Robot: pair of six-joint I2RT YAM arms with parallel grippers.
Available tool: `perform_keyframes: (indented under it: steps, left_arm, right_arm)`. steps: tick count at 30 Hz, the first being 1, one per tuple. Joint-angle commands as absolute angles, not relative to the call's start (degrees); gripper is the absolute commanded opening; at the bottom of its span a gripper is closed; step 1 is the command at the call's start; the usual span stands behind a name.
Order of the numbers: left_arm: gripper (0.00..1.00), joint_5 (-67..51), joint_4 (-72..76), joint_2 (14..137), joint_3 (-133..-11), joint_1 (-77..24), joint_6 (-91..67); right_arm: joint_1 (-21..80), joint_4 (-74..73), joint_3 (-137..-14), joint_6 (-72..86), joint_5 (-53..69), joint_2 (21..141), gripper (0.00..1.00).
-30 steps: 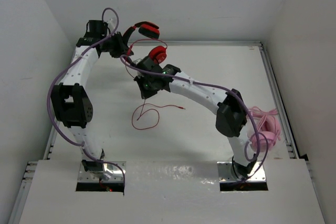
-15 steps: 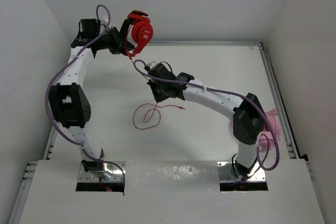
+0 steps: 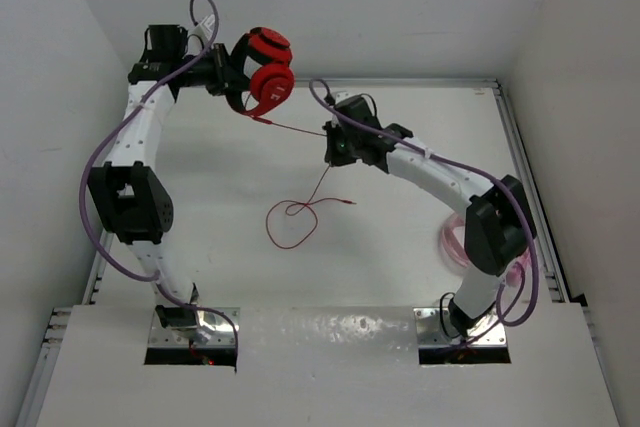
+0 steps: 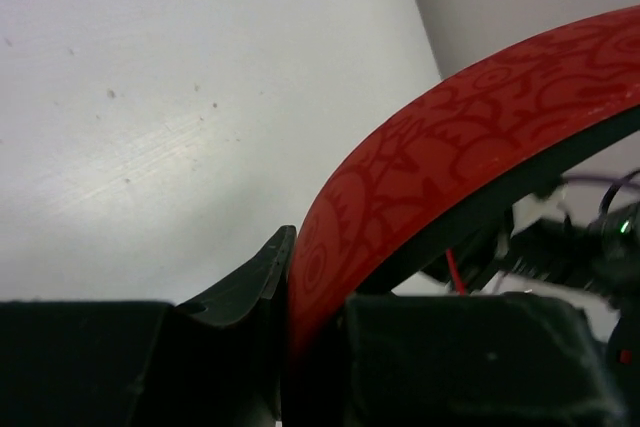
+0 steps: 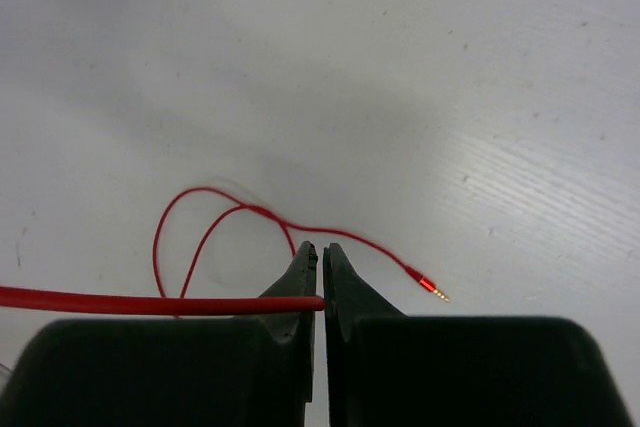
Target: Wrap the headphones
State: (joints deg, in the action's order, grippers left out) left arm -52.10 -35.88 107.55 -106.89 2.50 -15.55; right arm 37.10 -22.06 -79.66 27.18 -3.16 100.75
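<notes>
Left pincer (image 4: 315, 292) is clamped on the headphones (image 3: 268, 69) at far left. Right pincer (image 5: 320, 259) is closed on the cable (image 5: 120, 302). The remaining cable lies loose on the counter (image 3: 400, 242), so winding appears barely begun.

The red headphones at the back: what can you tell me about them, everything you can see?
The headphones are red over-ear ones, with a glossy headband printed in a darker red pattern outside and black inside. The left gripper is shut on the headband, holding them at the table's far left. Their thin red cable runs taut to the right gripper, which pinches it; the rest drops to the table in a loose loop, ending in a small metal plug.
</notes>
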Motion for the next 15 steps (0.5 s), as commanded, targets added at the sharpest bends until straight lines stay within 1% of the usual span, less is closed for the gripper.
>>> perform_keyframes:
  steps: [1, 2, 4, 5, 9, 11, 14, 15]
  left_arm:
    - [0.0, -53.4, -45.6, 103.9, -115.1, 1.1, 2.4]
    - [0.0, -53.0, -49.0, 104.0, -115.6, 0.8, 7.6]
    - [0.0, -52.6, -51.9, 103.9, -116.1, -0.3, 11.9]
    - [0.0, -52.2, -55.2, 103.9, -116.6, -1.5, 16.7]
    - [0.0, -42.5, -63.6, 104.9, -116.8, -5.4, 29.2]
    - [0.0, -40.0, -67.3, 105.3, -115.8, -7.4, 35.5]
    - [0.0, -34.4, -70.6, 105.9, -113.7, -10.0, 41.9]
    - [0.0, -30.4, -71.0, 106.3, -112.9, -10.9, 43.1]
  right_arm:
    - [33.7, -19.2, -83.6, 24.3, 0.9, 101.0, 0.0]
    - [32.2, -19.8, -86.5, 23.8, 2.0, 102.0, 0.0]
    - [31.3, -22.3, -90.4, 21.8, 4.2, 104.4, 0.0]
    - [30.7, -23.5, -94.6, 21.1, 4.6, 106.9, 0.0]
    - [28.4, -26.6, -103.3, 19.3, 6.1, 111.1, 0.0]
    - [26.2, -26.8, -107.6, 19.4, 6.5, 112.4, 0.0]
    - [24.0, -28.3, -113.1, 18.7, 7.4, 113.3, 0.0]
    - [23.8, -29.3, -114.2, 17.9, 7.8, 113.6, 0.0]
